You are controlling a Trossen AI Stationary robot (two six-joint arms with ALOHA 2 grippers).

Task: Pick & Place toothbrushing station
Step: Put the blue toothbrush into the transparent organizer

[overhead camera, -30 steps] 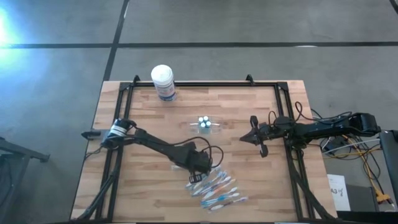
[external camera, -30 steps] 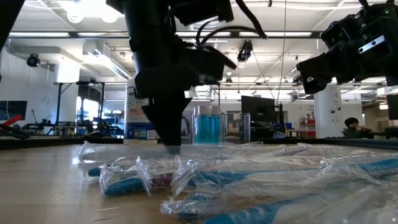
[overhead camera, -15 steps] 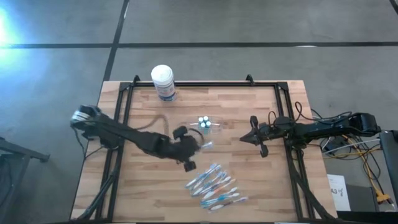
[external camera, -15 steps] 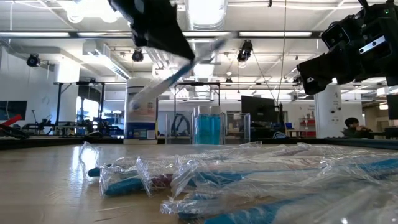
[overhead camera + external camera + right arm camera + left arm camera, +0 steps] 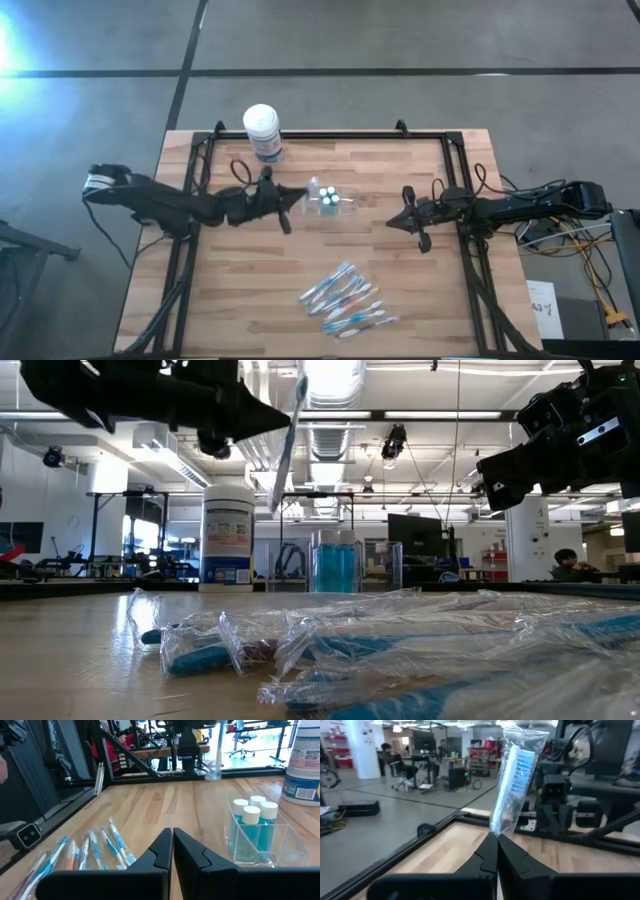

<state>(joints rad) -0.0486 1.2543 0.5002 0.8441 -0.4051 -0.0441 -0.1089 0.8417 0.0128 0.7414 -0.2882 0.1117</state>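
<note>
One wrapped toothbrush (image 5: 305,192) rides pinched in the left gripper (image 5: 292,196) near the clear cup (image 5: 328,197) at the tabletop's middle; the other toothbrushes (image 5: 345,300) lie toward the near edge, so most remains. Low view: the brush (image 5: 288,435) hangs high. Left wrist: fingers (image 5: 487,855) clamp its wrapper. Right wrist: the right gripper (image 5: 172,842) waits, fingers pressed together, by the tubes (image 5: 255,810).
</note>
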